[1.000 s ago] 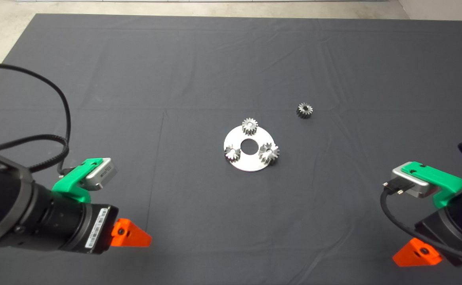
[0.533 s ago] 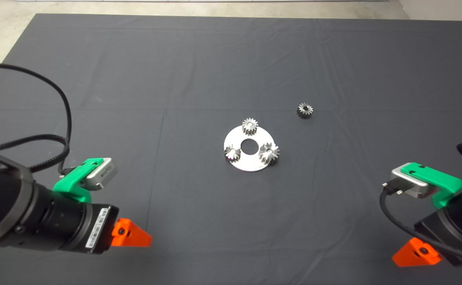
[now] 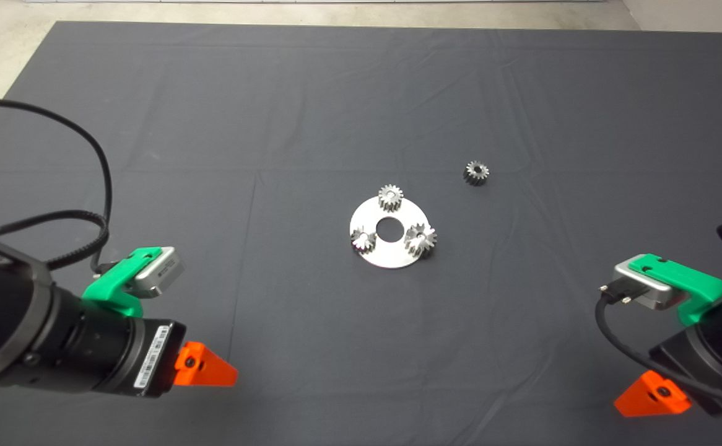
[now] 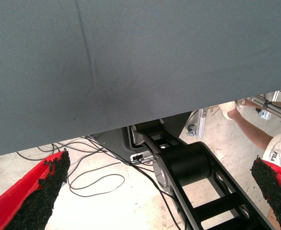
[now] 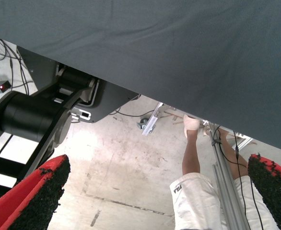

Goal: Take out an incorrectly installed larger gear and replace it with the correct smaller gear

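steel larger gear (image 3: 421, 239) overhangs plate (image 3: 389, 251) rim, grippers well apart

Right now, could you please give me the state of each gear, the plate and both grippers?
larger gear: seated on the round plate, untouched.
two small gears: seated on the plate.
smaller gear: loose on the mat, apart from the plate.
round plate: flat on the mat, centre hole empty.
left gripper: open, parked lower left.
right gripper: open, parked lower right.

Smaller gear (image 3: 476, 172) behind plate (image 3: 389, 250)
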`<action>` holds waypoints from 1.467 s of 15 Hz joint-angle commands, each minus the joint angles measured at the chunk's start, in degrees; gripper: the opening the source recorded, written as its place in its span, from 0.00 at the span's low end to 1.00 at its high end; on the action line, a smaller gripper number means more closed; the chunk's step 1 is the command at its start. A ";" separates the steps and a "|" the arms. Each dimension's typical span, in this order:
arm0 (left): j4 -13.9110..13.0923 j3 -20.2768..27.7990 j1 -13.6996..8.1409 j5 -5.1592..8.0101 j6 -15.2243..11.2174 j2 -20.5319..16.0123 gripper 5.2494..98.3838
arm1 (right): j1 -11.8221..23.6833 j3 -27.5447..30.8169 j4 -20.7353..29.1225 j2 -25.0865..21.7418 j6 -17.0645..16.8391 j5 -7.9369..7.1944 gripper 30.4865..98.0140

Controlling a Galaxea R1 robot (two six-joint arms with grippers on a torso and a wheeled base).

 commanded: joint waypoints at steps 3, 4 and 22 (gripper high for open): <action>-1.16 0.55 -0.41 -0.27 -0.05 -0.34 0.99 | 0.78 0.33 -1.62 0.52 0.39 -7.27 1.00; -1.16 0.64 -0.41 -0.27 -0.05 -0.40 0.99 | 0.78 0.33 -1.62 0.45 0.39 -7.27 1.00; -1.25 0.72 -0.41 -0.18 -0.14 -0.32 0.99 | 0.78 0.59 -1.71 -0.27 0.31 -7.27 1.00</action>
